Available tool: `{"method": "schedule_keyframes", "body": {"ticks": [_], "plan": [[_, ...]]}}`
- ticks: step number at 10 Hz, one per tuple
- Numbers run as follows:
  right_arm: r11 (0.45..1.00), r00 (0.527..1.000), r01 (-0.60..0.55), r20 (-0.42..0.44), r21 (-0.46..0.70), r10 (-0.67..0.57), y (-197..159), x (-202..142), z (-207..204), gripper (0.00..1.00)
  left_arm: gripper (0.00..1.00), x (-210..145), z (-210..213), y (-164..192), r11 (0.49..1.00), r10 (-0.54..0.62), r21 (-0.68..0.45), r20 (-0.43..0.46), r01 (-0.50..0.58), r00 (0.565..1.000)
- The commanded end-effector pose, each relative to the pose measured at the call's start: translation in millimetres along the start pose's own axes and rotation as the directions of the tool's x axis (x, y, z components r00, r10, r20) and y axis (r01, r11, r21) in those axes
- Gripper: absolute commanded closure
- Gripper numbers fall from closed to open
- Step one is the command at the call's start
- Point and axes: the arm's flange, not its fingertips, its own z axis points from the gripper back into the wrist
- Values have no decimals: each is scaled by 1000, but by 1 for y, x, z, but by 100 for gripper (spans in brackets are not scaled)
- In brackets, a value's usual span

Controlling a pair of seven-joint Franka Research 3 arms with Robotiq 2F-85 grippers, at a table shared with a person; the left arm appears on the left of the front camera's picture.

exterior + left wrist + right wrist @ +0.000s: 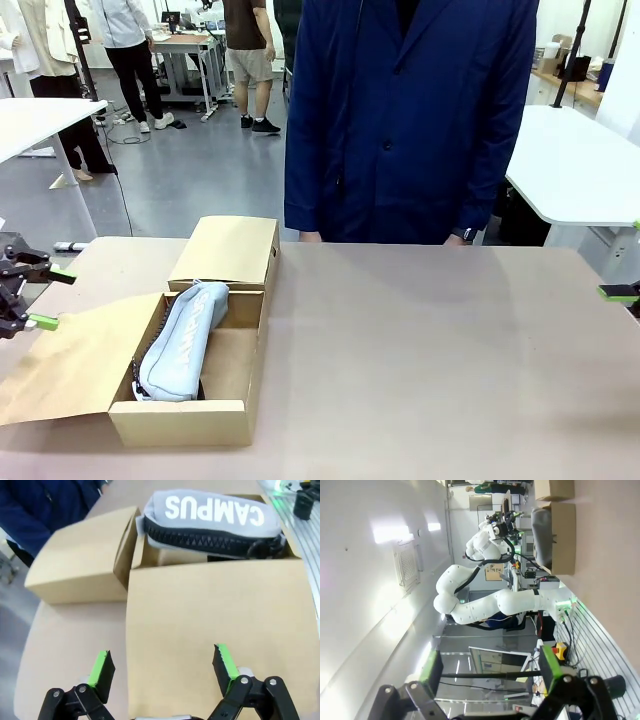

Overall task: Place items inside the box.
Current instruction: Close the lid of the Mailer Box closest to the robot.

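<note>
An open cardboard box point(228, 408) sits on the left of the table, flaps spread. A grey "CAMPUS" pencil case point(184, 338) leans inside it, zip below the lettering in the left wrist view point(215, 520). Something dark lies under the case; I cannot tell what it is. My left gripper point(53, 299) hangs open at the table's left edge, just left of the box. In its own view the left gripper point(162, 665) is over the box's near flap point(215, 625) with nothing between its fingers. My right gripper point(622, 292) is at the far right edge; the wrist view shows this gripper point(490, 667) open and holding nothing.
A person in a navy coat point(410, 120) stands at the far side, hands at the table edge. Another cardboard box sits behind the open one, toward them. Bare tabletop point(430, 360) spreads right of the box. The sideways right wrist view shows the distant boxes point(563, 535) and left arm point(485, 605).
</note>
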Motion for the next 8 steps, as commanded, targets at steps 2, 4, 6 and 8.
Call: {"method": "schedule_keyframes", "body": {"ticks": [2,4,6,8], "plan": [[1000,1000,-5,-3,5,5,4,0,0,0,0,-40,21,27,990,110,-93,-8,-110,994],[1000,1000,-5,-3,5,5,4,0,0,0,0,-64,28,30,989,136,-56,-32,-138,990],[1000,1000,-5,-3,5,5,4,0,0,0,0,-79,32,20,993,103,-52,-59,-106,993],[1000,1000,-5,-3,5,5,4,0,0,0,0,-100,28,14,993,87,-69,-103,-94,991]]}}
